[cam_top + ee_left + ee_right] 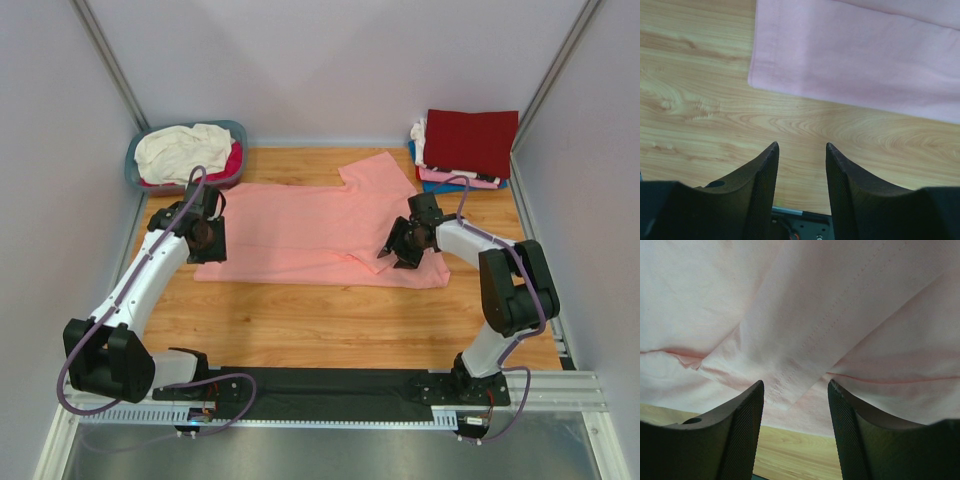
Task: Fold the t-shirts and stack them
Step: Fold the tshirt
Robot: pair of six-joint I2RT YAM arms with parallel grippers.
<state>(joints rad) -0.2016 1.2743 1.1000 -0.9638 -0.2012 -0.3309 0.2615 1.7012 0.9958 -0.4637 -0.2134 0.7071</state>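
Currently the salmon-pink t-shirt (310, 225) lies spread on the worktop (300, 320). Left hand (801, 146), part-open and empty, hovers just off its hem corner and could close on nothing; right hand (796, 385), also part-open, might pinch only the top layer.

wooden table (300, 320) with spread salmon-pink t-shirt (300, 235), far-left basket (133, 172), far-right folded t-shirt stack (470, 140)

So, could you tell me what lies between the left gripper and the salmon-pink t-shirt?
Just bare wooden table between left gripper and salmon-pink t-shirt, per the left wrist view.
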